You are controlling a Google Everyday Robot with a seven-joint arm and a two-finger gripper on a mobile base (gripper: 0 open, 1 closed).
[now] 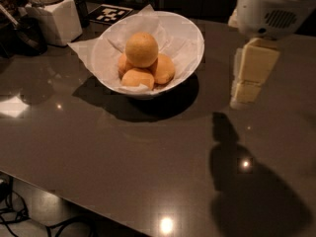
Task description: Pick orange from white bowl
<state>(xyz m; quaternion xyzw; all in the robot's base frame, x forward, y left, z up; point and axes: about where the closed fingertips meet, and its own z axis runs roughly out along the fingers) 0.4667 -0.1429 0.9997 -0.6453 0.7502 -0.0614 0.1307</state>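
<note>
Orange (141, 49): sitting on top of the smaller fruits (163, 69) in the white bowl (190, 38), well left of the pincer (252, 73), exposed for a top grab.
Pincer: hanging over the worktop (123, 152); wide open.

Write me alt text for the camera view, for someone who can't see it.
A large pale orange sits on top of smaller fruits in a paper-lined white bowl on a dark table. The robot's tool hangs above the table to the right of the bowl, apart from it. A white container stands at the far left.
</note>
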